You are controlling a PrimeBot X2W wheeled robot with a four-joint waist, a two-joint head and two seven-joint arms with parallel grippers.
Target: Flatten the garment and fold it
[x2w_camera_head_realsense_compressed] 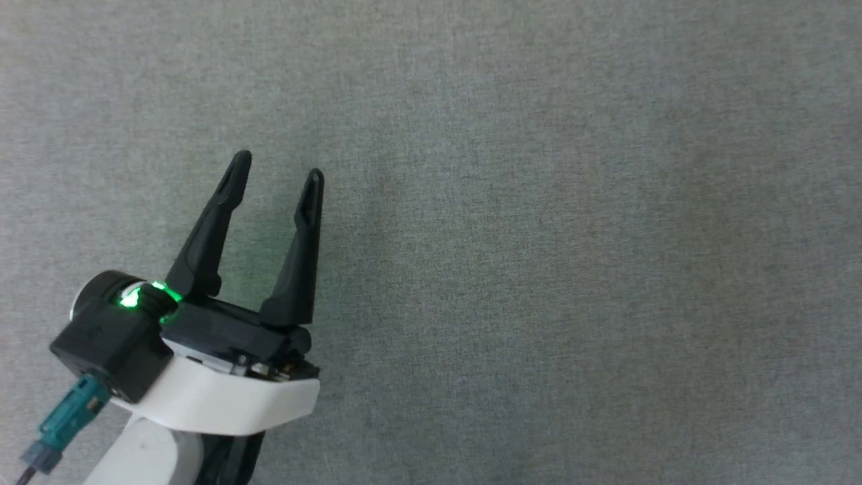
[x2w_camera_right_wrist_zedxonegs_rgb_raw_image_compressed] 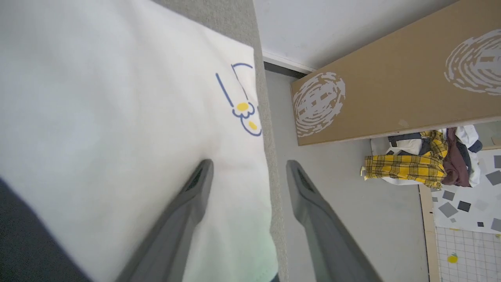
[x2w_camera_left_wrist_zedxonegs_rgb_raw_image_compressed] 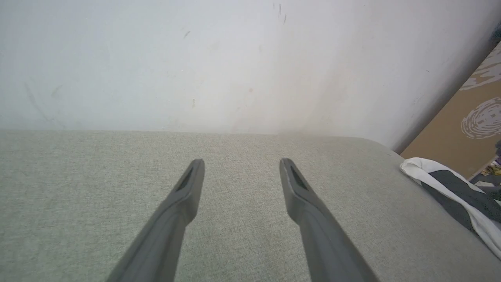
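Note:
My left gripper (x2w_camera_head_realsense_compressed: pixel 279 170) hangs open over bare grey fabric at the lower left of the head view, with nothing between its fingers. In the left wrist view the same gripper (x2w_camera_left_wrist_zedxonegs_rgb_raw_image_compressed: pixel 242 162) points toward a white wall, and a bunched white-and-black part of the garment (x2w_camera_left_wrist_zedxonegs_rgb_raw_image_compressed: pixel 450 184) lies at the surface's right edge. The right wrist view looks down on the garment's white body (x2w_camera_right_wrist_zedxonegs_rgb_raw_image_compressed: pixel 117 117) with its small yellow-and-blue print (x2w_camera_right_wrist_zedxonegs_rgb_raw_image_compressed: pixel 244 109) near the edge. My right gripper (x2w_camera_right_wrist_zedxonegs_rgb_raw_image_compressed: pixel 249 166) is open just above the cloth's edge, one finger over the white fabric, one past it.
The grey fabric surface (x2w_camera_head_realsense_compressed: pixel 539 236) spreads wide around the left gripper. Beyond its edge stand a brown board with white swirl prints (x2w_camera_right_wrist_zedxonegs_rgb_raw_image_compressed: pixel 391 86), a pile of clothes with a yellow plaid piece (x2w_camera_right_wrist_zedxonegs_rgb_raw_image_compressed: pixel 407 166), and grey floor (x2w_camera_right_wrist_zedxonegs_rgb_raw_image_compressed: pixel 332 203).

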